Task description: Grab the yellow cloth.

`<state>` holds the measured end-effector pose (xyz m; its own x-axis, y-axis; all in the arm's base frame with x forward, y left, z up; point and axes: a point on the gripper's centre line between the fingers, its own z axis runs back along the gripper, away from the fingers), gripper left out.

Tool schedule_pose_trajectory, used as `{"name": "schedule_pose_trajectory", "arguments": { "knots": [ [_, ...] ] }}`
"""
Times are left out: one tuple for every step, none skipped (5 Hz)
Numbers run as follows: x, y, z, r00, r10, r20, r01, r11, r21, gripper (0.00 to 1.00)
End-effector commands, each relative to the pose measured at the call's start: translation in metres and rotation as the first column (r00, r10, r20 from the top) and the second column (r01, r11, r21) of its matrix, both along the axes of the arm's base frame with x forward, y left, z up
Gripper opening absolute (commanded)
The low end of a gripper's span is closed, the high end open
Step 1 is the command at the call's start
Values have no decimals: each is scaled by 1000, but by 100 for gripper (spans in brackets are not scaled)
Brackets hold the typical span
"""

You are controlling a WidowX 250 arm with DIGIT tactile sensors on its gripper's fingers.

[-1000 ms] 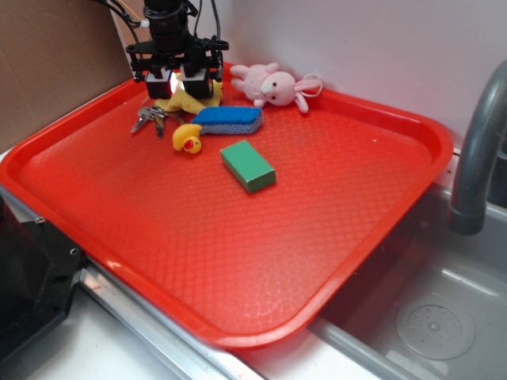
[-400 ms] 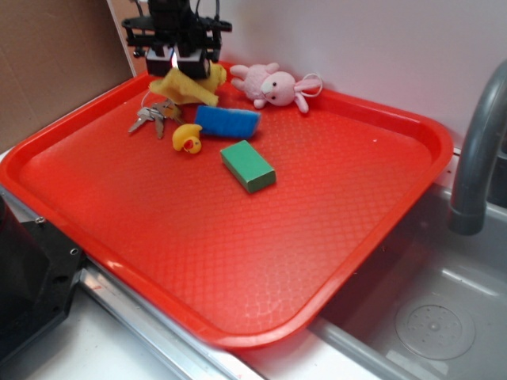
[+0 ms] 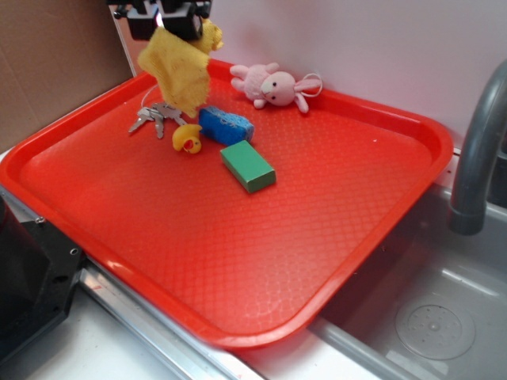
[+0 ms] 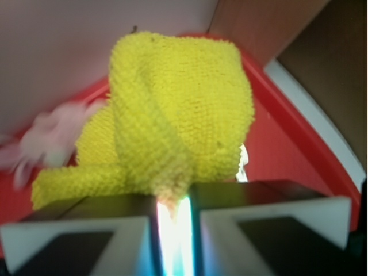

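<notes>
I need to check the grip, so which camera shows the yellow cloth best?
The wrist view: the yellow cloth fills the frame, pinched where the gripper closes. The exterior view shows the cloth dangling above the red tray, gripper mostly cropped.

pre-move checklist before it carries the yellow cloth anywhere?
1. Grip: gripper shut on the yellow cloth, fold pinched between the fingers: ok.
2. Cloth off the red tray, hanging free: ok.
3. Nothing lifted with it; keys, rubber duck, blue sponge remain on tray: ok.
4. Hanging corner clear of keys below: cannot tell.
5. Grip depth: only a narrow fold between fingers in wrist view: cannot tell.
</notes>
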<state>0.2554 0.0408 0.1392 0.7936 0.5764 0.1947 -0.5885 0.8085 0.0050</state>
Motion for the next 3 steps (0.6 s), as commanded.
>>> {"name": "schedule_pose_trajectory", "arguments": {
  "knots": [
    [-46,-43,57,979,-203,33,206,972,-109,0],
    [-83,-70,70,943,-332,4,327,928,-179,0],
    [-98,-86,78,932,-363,-11,358,922,-149,0]
  ]
}}
